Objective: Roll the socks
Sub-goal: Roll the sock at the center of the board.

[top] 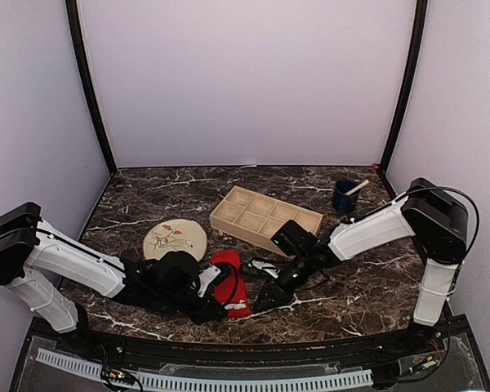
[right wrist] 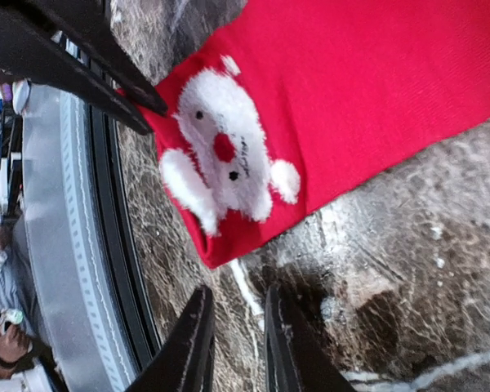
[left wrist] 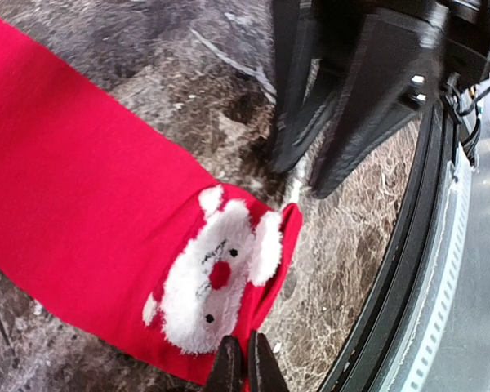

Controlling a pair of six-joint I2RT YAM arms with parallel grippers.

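A red sock point(top: 227, 282) lies flat on the marble table near the front edge, between both arms. Its end carries a fluffy white Santa face point(left wrist: 216, 273) point(right wrist: 224, 151). My left gripper point(left wrist: 245, 349) point(top: 219, 309) is shut, its tips pinching the sock's edge just below the face; from the right wrist view it point(right wrist: 156, 116) meets the sock's corner. My right gripper point(right wrist: 238, 291) point(top: 263, 299) stands slightly open over bare marble, a little off the sock's other corner, with nothing between its fingers. The same right gripper point(left wrist: 304, 171) hangs just beyond the sock's end in the left wrist view.
A beige leaf-pattern plate point(top: 175, 239) sits left of the sock. A wooden compartment tray point(top: 265, 216) lies behind it, and a blue cup point(top: 344, 197) with a stick stands at the back right. The table's black front rim point(left wrist: 408, 269) runs close to both grippers.
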